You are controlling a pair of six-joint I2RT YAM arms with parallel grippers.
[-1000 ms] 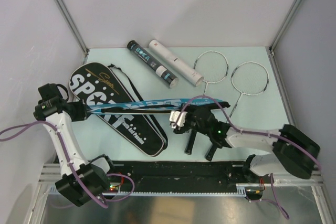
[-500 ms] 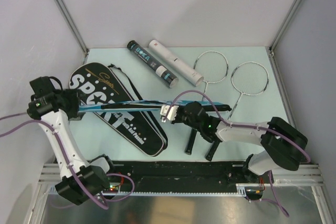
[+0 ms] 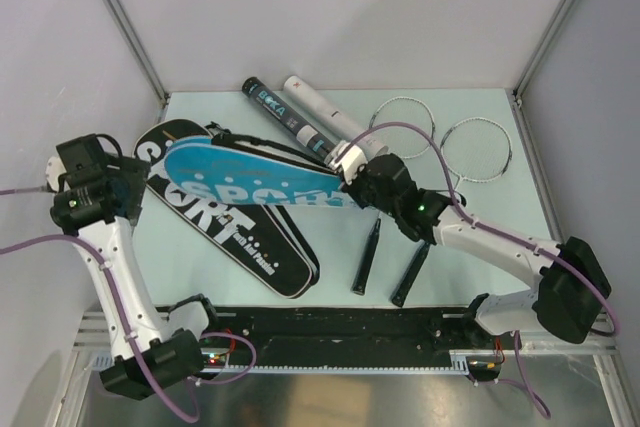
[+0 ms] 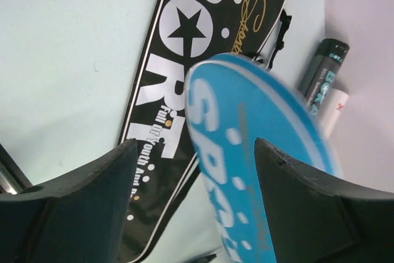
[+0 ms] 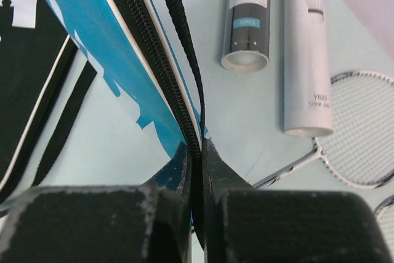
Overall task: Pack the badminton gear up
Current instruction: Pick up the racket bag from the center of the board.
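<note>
**Right pincer** [image 3: 348, 187]: closed tight on the zip edge partway along the blue racket-shaped fabric SPORT bag [image 3: 250, 182]. From the wrist view, both fingers are pinched together on the bag's black zip edge [image 5: 155, 60].

**Left pincer** [image 3: 135, 185]: jaws spread wide, with nothing gripped. The blue bag's rounded wide end shows between its fingers in the wrist view. From above, that end sits just beside the fingers and appears clear of them.

**Blue bag**: stretched across the left half of the pale green tabletop [image 3: 480, 209]. Its wide end overlaps the wide end of the black racket-shaped SPORT bag [image 3: 240, 237], which lies flat beneath it. I cannot tell whether the two bags touch.

**Tubes**: the black cylindrical tube [image 3: 288, 122] and the white cylindrical tube [image 3: 328, 115] lie side by side at the back, with the black one on the left. Their near ends are close to the blue bag's narrow end.

**Rackets**: the first thin-framed racket [image 3: 367, 257] and the second thin-framed racket [image 3: 411, 272] lie on the right. Their heads point to the rear and their black handles toward the near edge. The handles are apart from each other. The right arm crosses above both shafts.
</note>
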